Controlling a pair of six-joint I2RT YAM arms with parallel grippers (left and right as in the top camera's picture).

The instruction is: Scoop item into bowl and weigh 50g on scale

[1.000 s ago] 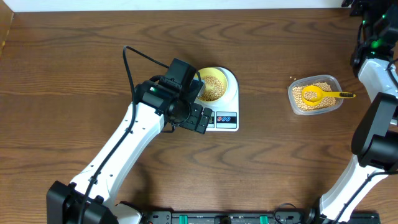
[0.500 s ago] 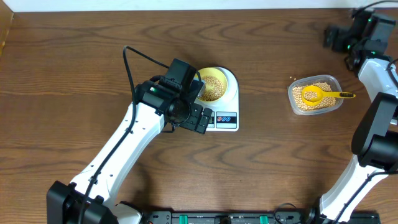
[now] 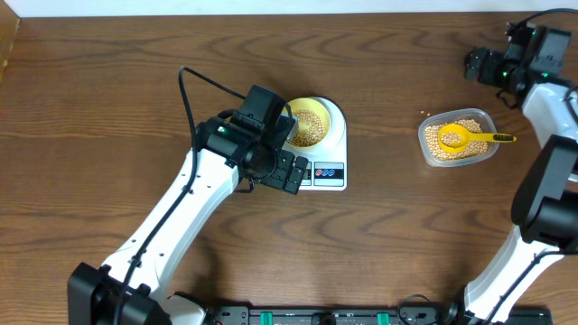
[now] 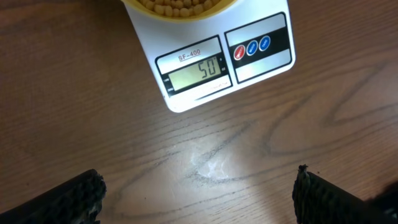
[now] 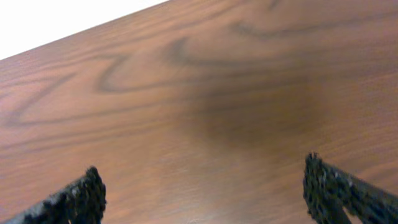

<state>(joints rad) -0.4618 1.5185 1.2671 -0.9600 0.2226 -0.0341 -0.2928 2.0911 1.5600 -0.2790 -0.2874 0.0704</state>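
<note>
The white scale [image 3: 327, 171] stands mid-table with the pale yellow bowl [image 3: 318, 104] of tan beans [image 3: 307, 125] on its platform. In the left wrist view the scale [image 4: 261, 62] shows 50 on its display [image 4: 196, 71], with the bowl's rim [image 4: 180, 14] at the top edge. My left gripper [image 3: 287, 171] [image 4: 196, 199] is open and empty, hovering just in front of the scale. My right gripper [image 3: 479, 65] [image 5: 202, 193] is open and empty over bare wood at the far right back.
A clear plastic tub [image 3: 489, 118] of beans stands at the right, with the bright yellow scoop [image 3: 462, 137] lying in it, handle pointing right. A couple of stray beans [image 3: 423, 115] lie beside the tub. The table's back edge [image 3: 271, 14] is near.
My right arm has swung out from the far right corner and moved left, its gripper now behind the tub. The left arm, scale and bowl have not moved.
</note>
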